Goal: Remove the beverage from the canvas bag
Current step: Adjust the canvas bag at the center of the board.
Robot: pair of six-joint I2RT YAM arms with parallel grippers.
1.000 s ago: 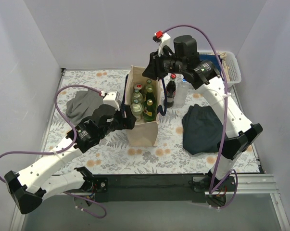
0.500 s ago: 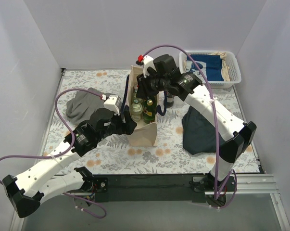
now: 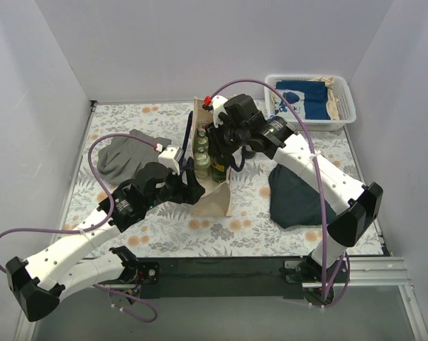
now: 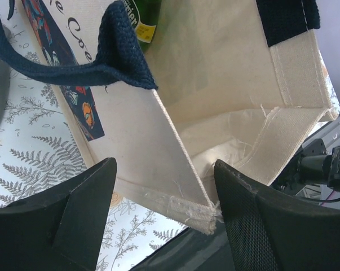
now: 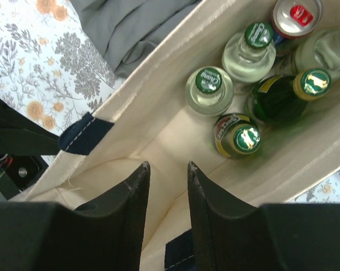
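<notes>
The canvas bag (image 3: 215,195) stands upright mid-table, cream with navy handles (image 4: 74,68). Inside it stand several beverages: clear bottles with green caps (image 5: 209,84), green bottles with gold caps (image 5: 246,138) and a red-topped can (image 5: 296,14). My right gripper (image 5: 167,166) hangs over the bag's mouth, above its bare near end, open a little with nothing between the fingers. My left gripper (image 4: 164,186) is open around the bag's near rim corner (image 4: 206,212). A gap shows only on the left side of the cloth.
A white basket (image 3: 341,114) with blue cloth sits at the back right. A grey cloth (image 3: 125,156) lies left of the bag and a dark cloth (image 3: 295,188) lies to its right. White walls surround the floral table (image 3: 235,227).
The right gripper has moved down and toward the front from over the bag's far end to over its mouth. The left gripper's jaws have narrowed around the bag's corner.
</notes>
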